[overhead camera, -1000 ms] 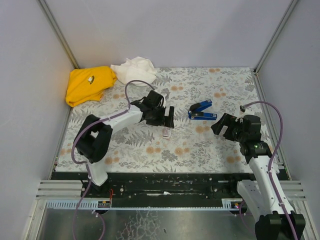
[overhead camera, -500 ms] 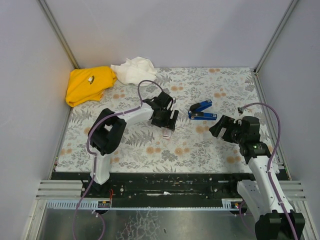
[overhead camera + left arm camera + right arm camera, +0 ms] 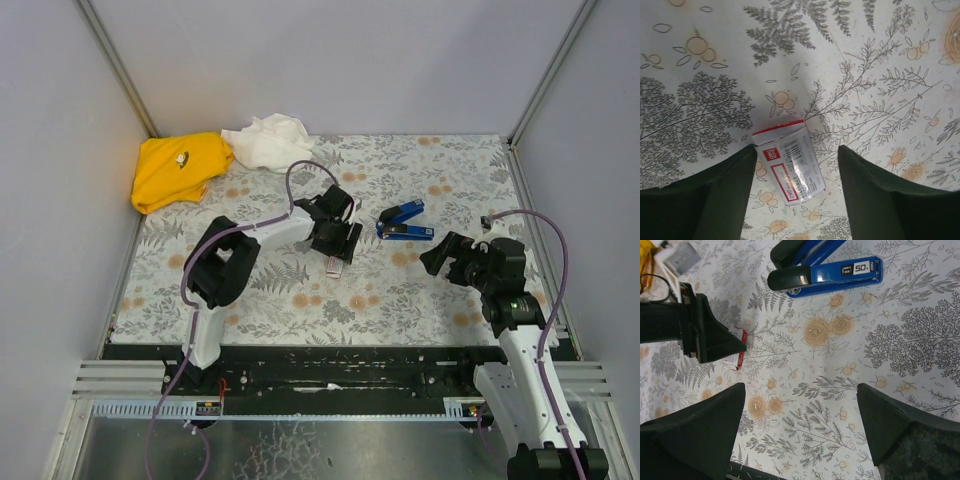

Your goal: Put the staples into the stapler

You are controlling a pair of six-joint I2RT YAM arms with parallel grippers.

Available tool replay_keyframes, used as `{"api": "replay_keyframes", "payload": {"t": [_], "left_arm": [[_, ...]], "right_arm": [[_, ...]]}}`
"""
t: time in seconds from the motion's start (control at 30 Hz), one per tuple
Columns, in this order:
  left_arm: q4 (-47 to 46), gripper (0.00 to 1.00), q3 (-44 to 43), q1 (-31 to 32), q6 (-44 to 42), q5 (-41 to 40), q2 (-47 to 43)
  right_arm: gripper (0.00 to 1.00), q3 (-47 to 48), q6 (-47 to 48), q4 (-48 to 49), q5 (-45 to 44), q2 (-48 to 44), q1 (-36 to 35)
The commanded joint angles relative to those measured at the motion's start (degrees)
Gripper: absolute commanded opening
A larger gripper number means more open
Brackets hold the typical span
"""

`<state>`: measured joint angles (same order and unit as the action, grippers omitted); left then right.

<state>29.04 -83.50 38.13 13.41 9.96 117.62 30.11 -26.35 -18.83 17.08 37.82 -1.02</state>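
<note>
The staples box [image 3: 788, 167], whitish with red print, lies flat on the floral table cover, also seen as the box [image 3: 334, 265] in the top view. My left gripper [image 3: 797, 150] straddles it, open: the left finger [image 3: 730, 190] is at the box's edge, the right finger [image 3: 875, 195] stands well clear of it. The blue stapler [image 3: 404, 222] lies hinged open to the right of the box, also seen as the stapler [image 3: 825, 270] at the top of the right wrist view. My right gripper [image 3: 801, 390] hovers open over bare cover, near the stapler. No staple strip shows.
A yellow cloth [image 3: 178, 168] and a white crumpled cloth [image 3: 268, 140] lie at the back left corner. Grey walls close in three sides. A black rail [image 3: 340, 355] runs along the near edge.
My left gripper has moved right and down over the staples box, and its jaws have narrowed around it. The right arm has barely shifted.
</note>
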Motion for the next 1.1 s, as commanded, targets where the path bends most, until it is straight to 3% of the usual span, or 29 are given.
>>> {"api": "replay_keyframes", "payload": {"t": [0.0,0.37,0.6,0.77,0.9,1.07], "left_arm": [[-3.08,0.61,1.45,2.00,-3.60,2.14,1.19],[-5.60,0.56,8.97,11.73,-15.29,3.99,-1.55],[-4.86,0.55,14.28,19.66,-14.31,6.61,-7.46],[-12.96,0.58,22.35,21.28,-4.45,5.99,-17.93],[-16.43,0.64,27.81,21.24,7.02,-5.92,-28.89],[-16.55,0.61,36.11,21.03,28.93,-14.19,-39.30]], "right_arm": [[0.99,0.23,-0.81,1.76,-0.39,-2.95,-0.13],[0.99,-0.68,-1.83,-0.16,-1.20,-3.67,-0.10],[0.99,-3.11,-3.40,1.13,1.64,-2.97,-0.13],[0.99,-4.47,-3.41,1.45,3.85,-1.46,-0.13],[1.00,-4.91,-3.53,2.48,6.19,0.01,-0.13],[0.84,-5.88,-3.29,4.96,13.51,4.06,-0.13]]}}
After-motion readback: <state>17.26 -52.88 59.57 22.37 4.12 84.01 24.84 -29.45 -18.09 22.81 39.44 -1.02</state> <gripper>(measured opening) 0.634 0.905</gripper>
